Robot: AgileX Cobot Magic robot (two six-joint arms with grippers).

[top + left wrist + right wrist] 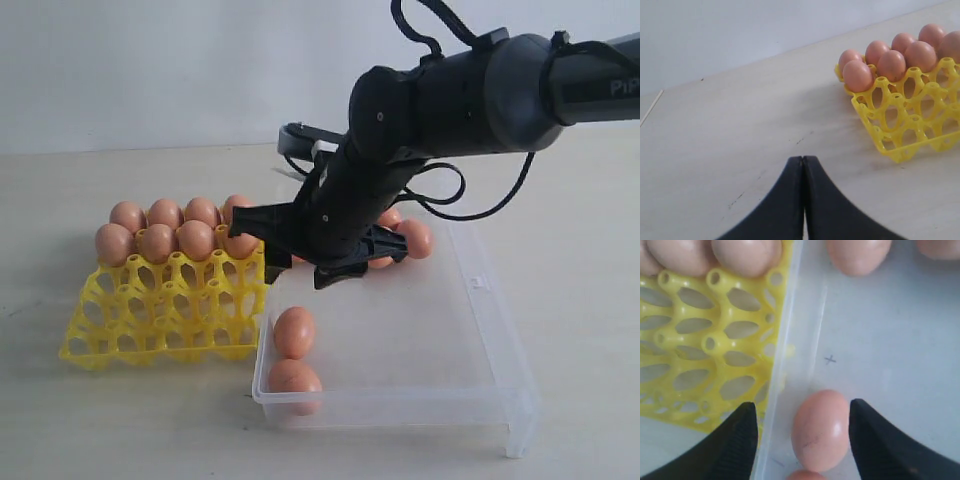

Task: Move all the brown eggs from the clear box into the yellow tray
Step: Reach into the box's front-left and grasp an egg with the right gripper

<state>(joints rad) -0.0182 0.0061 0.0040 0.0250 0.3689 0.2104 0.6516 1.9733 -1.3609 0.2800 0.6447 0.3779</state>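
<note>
I have the right gripper (801,406) spread wide and holding nothing, poised over the lower left part of the clear box (480,290). It straddles one brown egg (820,430) that lies on the box floor just beside the left wall. In the right wrist view one finger (735,440) appears on the tray side of that wall and the other over the box floor.

I judge that a straight descent would risk landing on the wall or the yellow tray (150,310). So I would first shift toward the box's middle until both fingers clear the wall. Then I would lower around the egg's widest part, close gently, and lift straight up before crossing over.

A second egg (293,383) lies just below the target in the exterior view, so I must not nudge it.

The left gripper (803,165) is pressed together on nothing, over bare table (740,125), away from the tray.

My count:
- **Tray:** one tray, holding eight brown eggs (195,239) in its two far rows of four, with the near cups empty.
- **Box, lower left corner:** one box, with two eggs there.
- **Box, far end:** at least three eggs, partly hidden behind the arm, so I cannot tell the full number.
</note>
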